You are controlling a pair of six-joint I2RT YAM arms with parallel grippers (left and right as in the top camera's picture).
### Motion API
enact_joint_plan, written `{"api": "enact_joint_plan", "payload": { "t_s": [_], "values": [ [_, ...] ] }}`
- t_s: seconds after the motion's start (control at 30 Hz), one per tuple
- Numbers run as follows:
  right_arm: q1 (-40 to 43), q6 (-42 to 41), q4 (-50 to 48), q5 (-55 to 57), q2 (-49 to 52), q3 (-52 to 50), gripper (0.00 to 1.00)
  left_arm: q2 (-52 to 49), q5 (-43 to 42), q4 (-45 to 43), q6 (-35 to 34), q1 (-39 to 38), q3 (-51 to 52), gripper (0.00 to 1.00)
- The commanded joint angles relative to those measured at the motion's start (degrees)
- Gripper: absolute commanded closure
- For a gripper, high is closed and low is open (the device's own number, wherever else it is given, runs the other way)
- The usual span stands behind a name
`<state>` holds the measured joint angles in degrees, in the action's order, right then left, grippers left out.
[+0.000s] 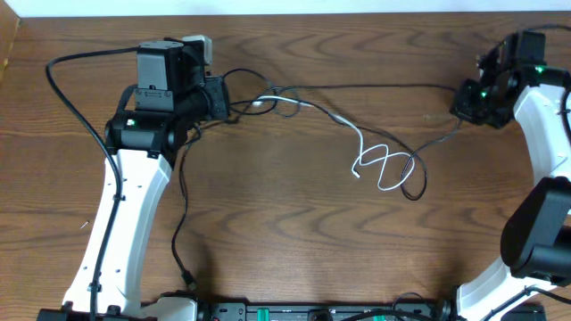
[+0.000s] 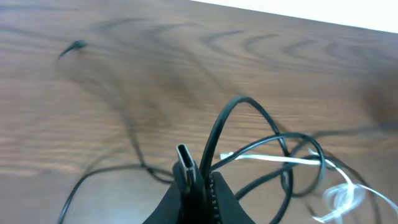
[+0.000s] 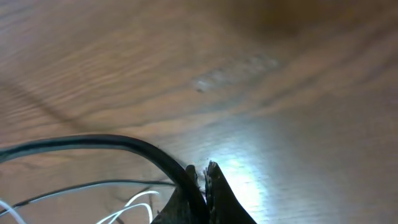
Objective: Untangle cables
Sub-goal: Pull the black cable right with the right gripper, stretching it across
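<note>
Black cable (image 1: pixel 375 86) pinched by left tool (image 2: pixel 199 186) at 10 o'clock and right tool (image 3: pixel 202 174) at 2, white cable (image 1: pixel 359 143) tangled with it mid-table.

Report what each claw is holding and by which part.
The left claw pinches the thin black cable just behind its small plug end. The right claw grips the same cable on plain cord; no plug shows there.

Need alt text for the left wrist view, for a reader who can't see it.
The left gripper is shut on the black cable just below its plug, which points upward. Beyond it, loops of the black cable cross the white cable on the wooden table.
</note>
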<state>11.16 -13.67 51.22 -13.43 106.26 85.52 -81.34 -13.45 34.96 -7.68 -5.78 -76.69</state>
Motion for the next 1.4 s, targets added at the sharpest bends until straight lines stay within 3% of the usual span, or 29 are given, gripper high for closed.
{"api": "enact_joint_plan", "payload": {
  "t_s": [0.0, 0.3, 0.87, 1.23, 1.37],
  "values": [
    [2.80, -3.74, -0.35, 3.06, 0.28, -2.01, 0.99, -0.37, 11.89, 0.66, -0.11, 1.14, -0.79, 0.92],
    [6.54, -4.76, -0.50, 3.72, 0.28, -4.22, 0.99, -0.37, 27.52, 2.89, -8.00, 2.27, -0.79, 0.92],
    [6.93, -5.62, 0.26, 7.56, 0.28, -4.22, 0.99, -0.39, 28.39, 6.56, -11.52, 9.66, -0.79, 0.91],
    [10.19, -5.55, 0.85, 7.52, 0.28, -4.22, 0.99, -2.80, 29.92, 5.88, -11.47, 20.57, -0.79, 0.91],
    [10.49, -2.97, 0.70, 4.90, 0.28, -4.22, 0.99, -4.57, 20.26, 5.40, -5.64, 21.40, -0.79, 0.92]
  ]
}}
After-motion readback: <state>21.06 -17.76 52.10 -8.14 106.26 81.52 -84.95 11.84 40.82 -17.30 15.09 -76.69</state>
